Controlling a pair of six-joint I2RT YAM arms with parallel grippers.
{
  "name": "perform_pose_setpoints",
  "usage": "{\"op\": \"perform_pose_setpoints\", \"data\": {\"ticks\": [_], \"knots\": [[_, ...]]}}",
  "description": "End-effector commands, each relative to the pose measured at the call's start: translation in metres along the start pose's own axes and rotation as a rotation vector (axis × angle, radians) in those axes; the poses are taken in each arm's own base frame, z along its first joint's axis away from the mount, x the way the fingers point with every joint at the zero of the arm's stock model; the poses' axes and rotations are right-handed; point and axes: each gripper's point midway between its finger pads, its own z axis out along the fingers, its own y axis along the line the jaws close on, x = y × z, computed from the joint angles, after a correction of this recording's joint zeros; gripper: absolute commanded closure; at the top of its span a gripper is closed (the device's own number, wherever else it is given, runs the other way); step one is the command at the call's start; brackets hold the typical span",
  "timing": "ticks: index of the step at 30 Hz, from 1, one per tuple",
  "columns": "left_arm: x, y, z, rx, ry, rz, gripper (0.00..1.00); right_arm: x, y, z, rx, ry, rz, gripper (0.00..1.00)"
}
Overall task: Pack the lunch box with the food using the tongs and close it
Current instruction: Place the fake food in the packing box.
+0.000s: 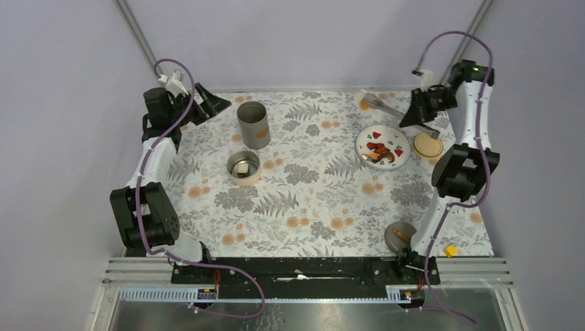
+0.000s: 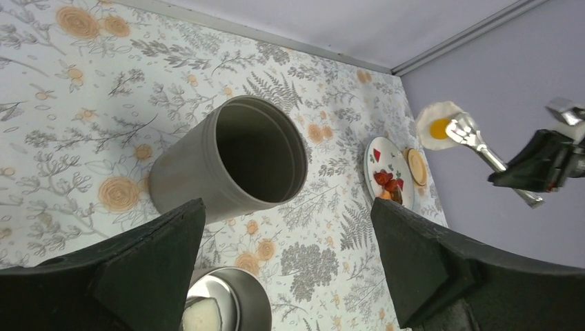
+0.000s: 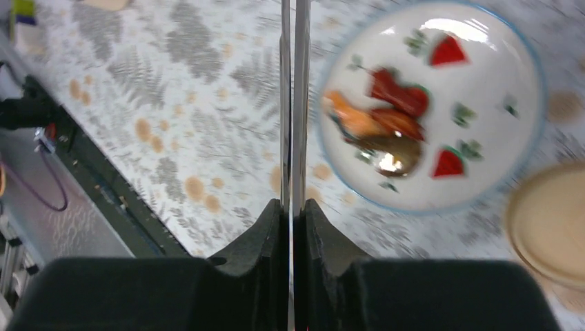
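My right gripper (image 1: 416,112) (image 3: 293,212) is shut on the silver tongs (image 1: 388,108) (image 3: 293,103), pressing the two arms together. The tongs' tips pinch the fried egg (image 1: 363,102) (image 2: 438,127), lifted near the table's back edge, left of the plate. The white plate (image 1: 368,131) (image 3: 483,172) holds red and orange-brown food pieces (image 1: 381,152) (image 3: 386,121). The lunch box is a tall grey metal can (image 1: 253,125) (image 2: 186,176), empty inside, with a shallow round tier (image 1: 243,167) (image 2: 238,296) in front holding something white. My left gripper (image 1: 210,103) (image 2: 286,210) hangs open at the back left, to the left of the can.
A tan round lid (image 1: 428,146) (image 3: 552,227) lies right of the plate. A grey round piece (image 1: 399,234) sits by the right arm's base, with a small yellow object (image 1: 450,251) near the front right corner. Walls close the back and sides.
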Motion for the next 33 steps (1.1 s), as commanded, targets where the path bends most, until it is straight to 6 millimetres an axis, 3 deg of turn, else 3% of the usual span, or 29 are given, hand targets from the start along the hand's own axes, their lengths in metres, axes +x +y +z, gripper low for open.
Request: {"op": "perform_pose_setpoints", "data": {"ticks": [1,8,13,18,22,33], "knots": [[-0.011,-0.006,-0.016,-0.024,-0.024,0.051,0.01,-0.027,0.125,0.016,-0.206,-0.032,-0.136,1.0],[-0.011,0.011,-0.035,-0.091,-0.029,0.038,0.01,-0.024,0.244,0.068,-0.382,0.052,-0.267,1.0],[-0.013,0.019,-0.044,-0.107,-0.03,0.017,0.01,-0.016,0.299,0.114,-0.438,0.118,-0.332,1.0],[-0.016,0.02,-0.049,-0.102,-0.048,-0.001,0.01,-0.008,0.337,0.158,-0.483,0.188,-0.37,1.0],[-0.018,0.019,-0.051,-0.096,-0.058,-0.003,0.01,-0.002,0.351,0.19,-0.497,0.232,-0.376,1.0],[-0.019,0.02,-0.054,-0.099,-0.065,-0.009,0.01,0.008,0.338,0.246,-0.482,0.299,-0.322,1.0]]}}
